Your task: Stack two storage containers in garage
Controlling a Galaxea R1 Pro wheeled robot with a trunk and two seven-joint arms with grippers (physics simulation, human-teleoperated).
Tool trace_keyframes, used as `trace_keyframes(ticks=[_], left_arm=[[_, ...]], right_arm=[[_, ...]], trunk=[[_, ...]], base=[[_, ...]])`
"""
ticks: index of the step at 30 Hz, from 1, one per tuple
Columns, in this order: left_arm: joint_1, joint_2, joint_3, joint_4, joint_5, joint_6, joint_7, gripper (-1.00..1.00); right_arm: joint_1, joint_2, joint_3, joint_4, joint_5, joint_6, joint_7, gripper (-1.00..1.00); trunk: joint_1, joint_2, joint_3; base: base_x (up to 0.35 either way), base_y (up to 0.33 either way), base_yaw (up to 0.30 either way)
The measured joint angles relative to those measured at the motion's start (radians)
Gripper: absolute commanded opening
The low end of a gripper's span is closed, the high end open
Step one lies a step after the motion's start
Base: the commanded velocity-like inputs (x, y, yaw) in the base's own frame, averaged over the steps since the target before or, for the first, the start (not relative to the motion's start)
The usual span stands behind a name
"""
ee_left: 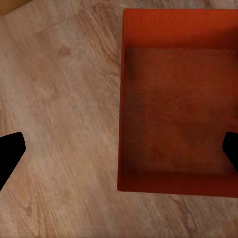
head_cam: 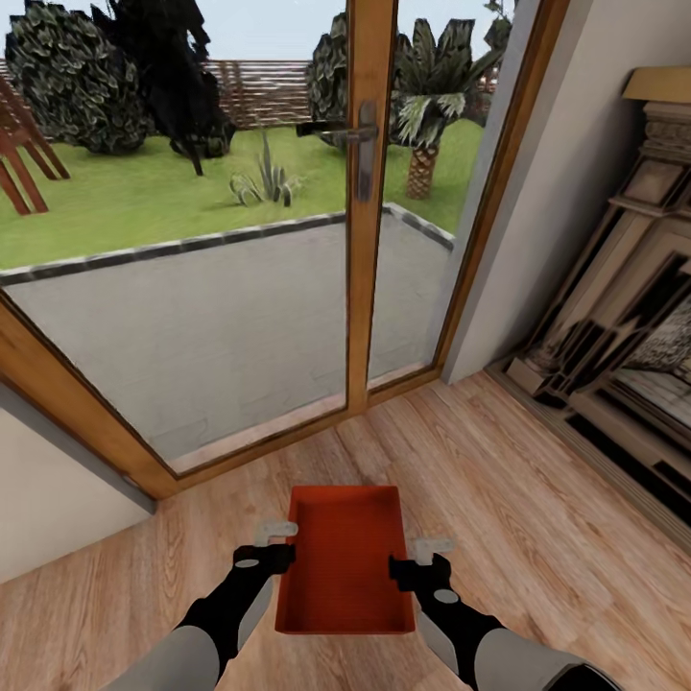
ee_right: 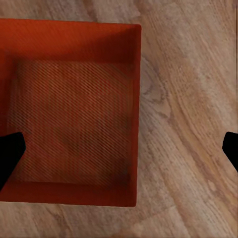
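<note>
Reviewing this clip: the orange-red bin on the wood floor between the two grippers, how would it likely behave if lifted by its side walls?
The storage container looks like rigid plastic with straight walls, so it should probably hold its shape. It is empty, so likely light. Its walls look smooth, so the left gripper and right gripper, both open astride a wall, may slip unless they pinch evenly.

Even, bright daylight enters through the glass doors [head_cam: 269,240]; no hard shadows or glare. Head view shows wide-angle stretching at the edges. Wrist views render soft, slightly blurred floor [ee_left: 59,99] grain.
</note>
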Motion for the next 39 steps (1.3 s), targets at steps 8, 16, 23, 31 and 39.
trace_keyframes(ticks=[8, 16, 23, 31, 39], left_arm=[[0.0, 0.0, 0.001, -0.001, 0.0, 0.0, 0.0, 1.0], [0.0, 0.0, 0.001, -0.001, -0.002, 0.0, 0.0, 1.0], [0.0, 0.0, 0.003, 0.0, -0.001, 0.0, 0.0, 1.0], [0.0, 0.0, 0.003, 0.0, 0.001, -0.001, 0.0, 1.0], [0.001, 0.0, 0.003, 0.0, 0.001, -0.002, 0.0, 1.0]], right_arm=[[0.0, -0.002, 0.0, 0.001, -0.009, -0.001, 0.0, 1.0], [0.0, -0.002, -0.001, 0.003, -0.011, -0.015, 0.0, 1.0], [0.0, -0.001, -0.002, 0.003, -0.012, -0.038, 0.0, 1.0], [0.0, -0.002, -0.003, 0.003, -0.012, -0.038, 0.0, 1.0], [0.0, 0.0, -0.003, 0.005, -0.012, -0.041, -0.001, 1.0]], trunk=[[0.031, -0.056, -0.025], [0.061, -0.112, -0.05], [0.088, -0.161, -0.072], [0.119, -0.217, -0.097], [0.15, -0.273, -0.122]], base=[[0.0, 0.0, 0.0], [0.0, 0.0, 0.0], [0.0, 0.0, 0.0], [0.0, 0.0, 0.0], [0.0, 0.0, 0.0]])
